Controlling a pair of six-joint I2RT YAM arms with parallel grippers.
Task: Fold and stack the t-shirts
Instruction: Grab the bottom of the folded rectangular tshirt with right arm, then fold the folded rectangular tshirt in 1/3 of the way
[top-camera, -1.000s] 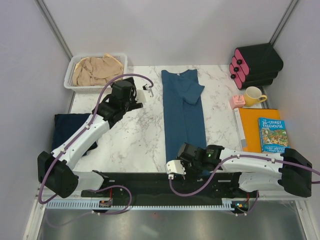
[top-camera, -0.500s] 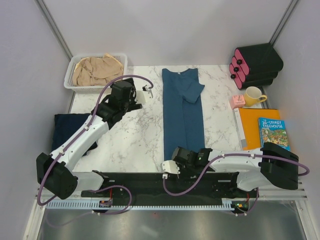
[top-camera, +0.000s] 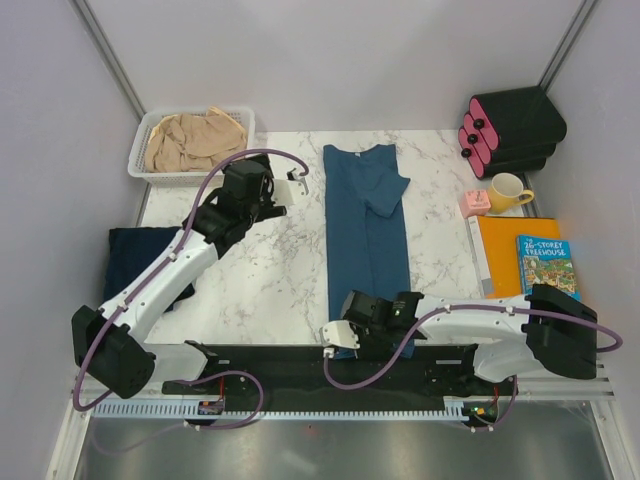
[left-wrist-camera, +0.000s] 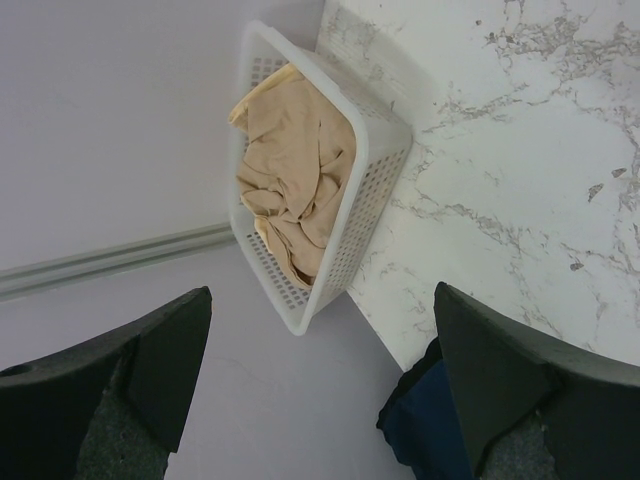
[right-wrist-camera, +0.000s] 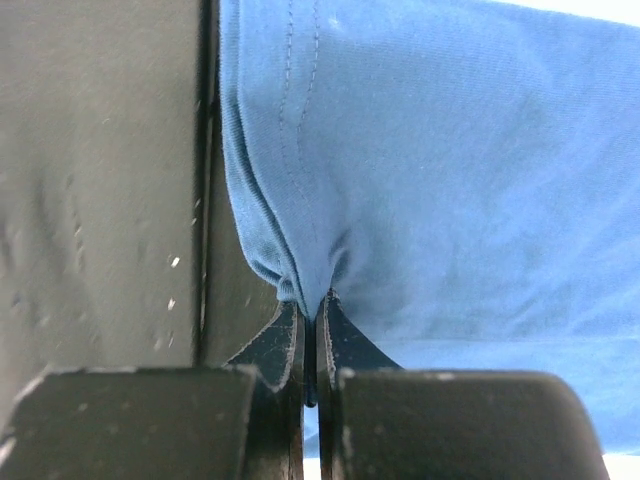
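Observation:
A teal-blue t-shirt (top-camera: 367, 225), folded into a long strip, lies down the middle of the marble table. My right gripper (top-camera: 340, 335) is at the middle of the strip's near edge. In the right wrist view its fingertips (right-wrist-camera: 312, 300) are shut on a pinch of the hem of this teal-blue t-shirt (right-wrist-camera: 450, 180). A dark navy t-shirt (top-camera: 135, 250) hangs over the table's left edge. A beige t-shirt (top-camera: 190, 140) is crumpled in the white basket (top-camera: 137, 150). My left gripper (top-camera: 297, 183) hovers open and empty left of centre, above the bare marble beside the basket.
At the right side stand a yellow mug (top-camera: 507, 190), a small pink block (top-camera: 475, 203), an orange folder (top-camera: 510, 255) with a blue book (top-camera: 546, 268) on it, and a black-and-pink holder (top-camera: 510, 130). The black base plate (top-camera: 300, 365) runs along the near edge.
My right gripper slid a little left along the near edge and shut on the middle of the teal-blue t-shirt's hem. The left arm has not moved.

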